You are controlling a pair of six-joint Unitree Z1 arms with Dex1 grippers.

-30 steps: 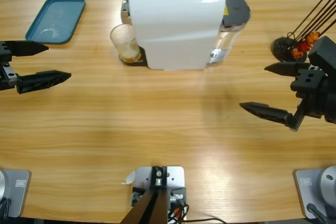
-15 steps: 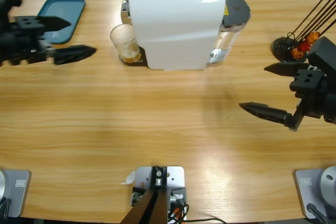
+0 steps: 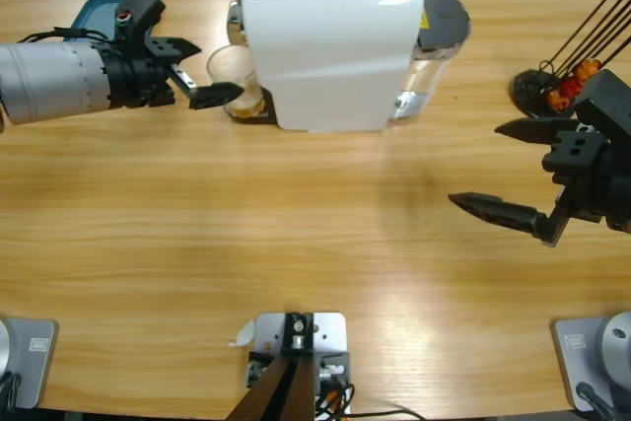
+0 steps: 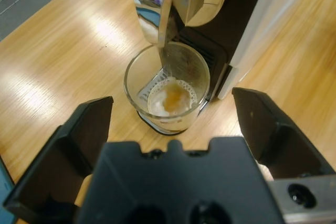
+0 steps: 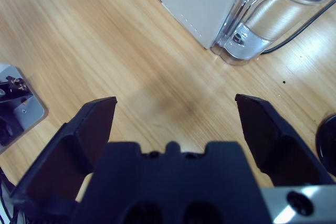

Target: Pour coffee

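A small clear glass [image 3: 240,76] stands on the drip plate under the spout of the white coffee machine [image 3: 330,46]. A shallow pool of amber coffee [image 4: 173,97] lies in the bottom of the glass [image 4: 167,85]. My left gripper [image 3: 202,71] reaches in from the left, open, its jaws spread wide just short of the glass and touching nothing. In the left wrist view the left gripper [image 4: 172,99] looks straight at the glass. My right gripper [image 3: 481,167] hangs open over bare wood at the right, empty, as the right wrist view shows the right gripper [image 5: 176,99].
A teal tray [image 3: 99,9] lies at the back left, partly behind the left arm. The machine's clear water tank [image 5: 273,19] sits at its right end. A black stand with orange capsules [image 3: 557,88] is at the far right.
The left arm has swung from the table's left edge down and rightward, bringing its open jaws to the glass. The right arm has not moved.
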